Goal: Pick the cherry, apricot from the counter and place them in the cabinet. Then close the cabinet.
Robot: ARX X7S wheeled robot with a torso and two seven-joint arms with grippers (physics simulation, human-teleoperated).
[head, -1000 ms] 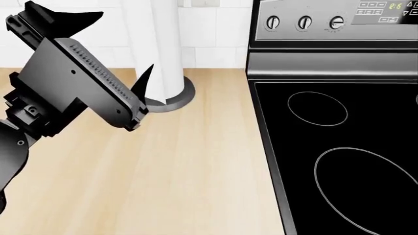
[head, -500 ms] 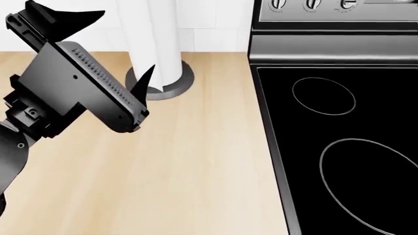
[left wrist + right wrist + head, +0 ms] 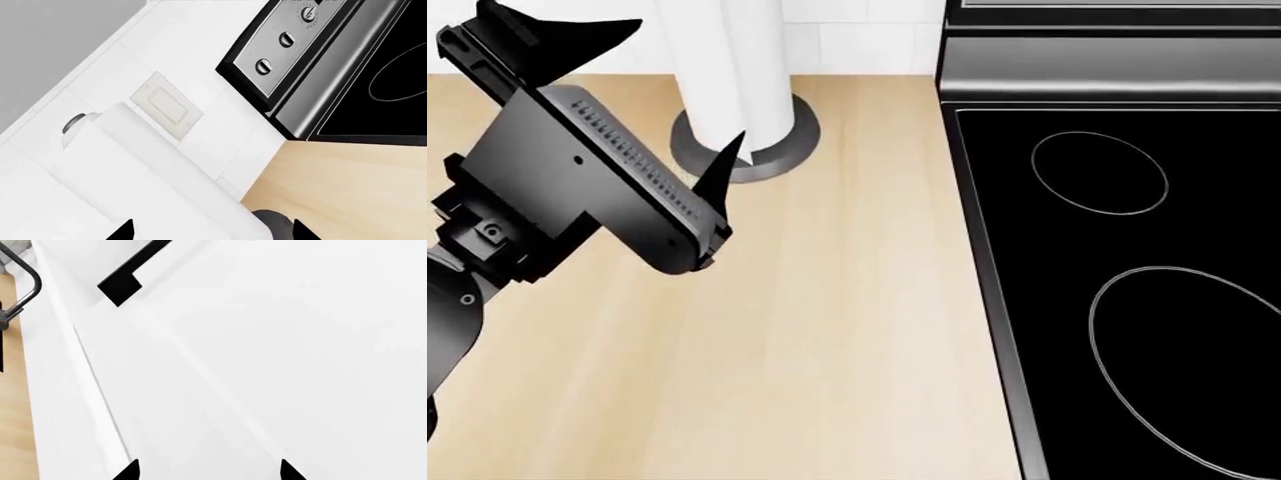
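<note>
Hovering left tool (image 3: 667, 95) spread above counter (image 3: 827, 330); fruit unseen.

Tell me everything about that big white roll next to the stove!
The paper towel roll stands upright on a round grey base at the back of the counter, near the white tiled wall and some way left of the stove. It looks like soft white paper, wound thick. The left wrist view shows a small grey knob at its top. Nothing grips it; the left gripper hangs open in front.
</note>
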